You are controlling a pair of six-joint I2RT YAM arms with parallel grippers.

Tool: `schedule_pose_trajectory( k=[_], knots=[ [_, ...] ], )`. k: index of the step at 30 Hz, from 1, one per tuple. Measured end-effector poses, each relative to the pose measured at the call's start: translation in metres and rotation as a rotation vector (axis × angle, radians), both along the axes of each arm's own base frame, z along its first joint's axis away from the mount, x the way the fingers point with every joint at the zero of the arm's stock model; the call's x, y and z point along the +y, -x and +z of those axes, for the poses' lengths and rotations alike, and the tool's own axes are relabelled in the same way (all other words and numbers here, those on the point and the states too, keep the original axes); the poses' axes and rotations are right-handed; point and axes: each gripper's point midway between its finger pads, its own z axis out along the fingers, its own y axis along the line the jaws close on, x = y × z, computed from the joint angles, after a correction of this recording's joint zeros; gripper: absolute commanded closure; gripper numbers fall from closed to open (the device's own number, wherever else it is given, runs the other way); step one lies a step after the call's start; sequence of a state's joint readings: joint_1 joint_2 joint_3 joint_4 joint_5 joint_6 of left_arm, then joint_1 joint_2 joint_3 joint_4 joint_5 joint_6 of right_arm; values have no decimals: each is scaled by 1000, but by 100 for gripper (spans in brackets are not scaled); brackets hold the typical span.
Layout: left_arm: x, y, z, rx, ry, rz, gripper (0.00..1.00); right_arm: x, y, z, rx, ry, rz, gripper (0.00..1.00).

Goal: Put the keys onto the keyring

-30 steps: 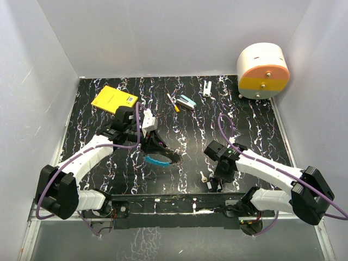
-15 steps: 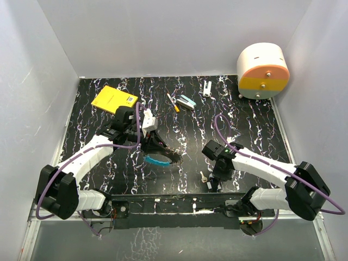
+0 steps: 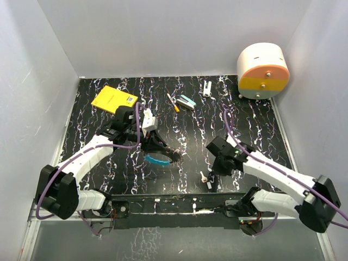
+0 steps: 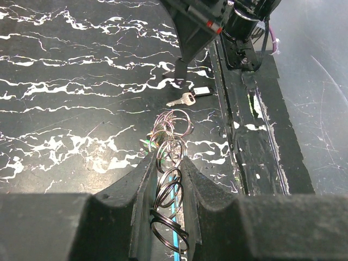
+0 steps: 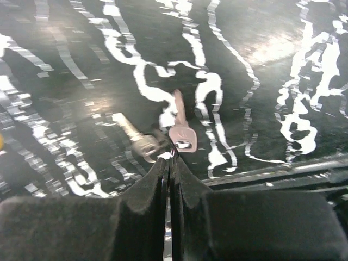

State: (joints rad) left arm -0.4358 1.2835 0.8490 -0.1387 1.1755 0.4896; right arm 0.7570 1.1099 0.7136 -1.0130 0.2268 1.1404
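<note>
My left gripper (image 3: 165,155) is shut on the keyring (image 3: 157,160), a bundle of silvery loops with a blue arc. In the left wrist view the loops (image 4: 169,162) stand between the fingers, with the blue arc behind them. My right gripper (image 3: 212,176) is shut near the table's front edge. In the right wrist view (image 5: 170,157) two small keys (image 5: 179,135) lie on the table below its fingertips. The left wrist view shows a silver key (image 4: 182,99) with a white tag just under the right gripper's tip.
A yellow pad (image 3: 114,99) lies at the back left. An orange-and-white stick (image 3: 173,102), a teal-and-white block (image 3: 187,102) and a small white piece (image 3: 207,88) lie at the back. A round white, orange and yellow box (image 3: 262,70) stands at the back right.
My right arm has swung its wrist up and to the right, its fingers staying by the keys near the front edge. The left arm and keyring have hardly moved.
</note>
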Motion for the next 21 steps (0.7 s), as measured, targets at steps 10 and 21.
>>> schedule_pose_trajectory(
  k=[10, 21],
  knots=[
    [0, -5, -2, -45, -6, -1, 100, 50, -23, 84, -257, -341, 143, 92],
    [0, -6, 0, -48, -6, -2, 100, 47, -25, 71, -190, -269, 125, 68]
  ],
)
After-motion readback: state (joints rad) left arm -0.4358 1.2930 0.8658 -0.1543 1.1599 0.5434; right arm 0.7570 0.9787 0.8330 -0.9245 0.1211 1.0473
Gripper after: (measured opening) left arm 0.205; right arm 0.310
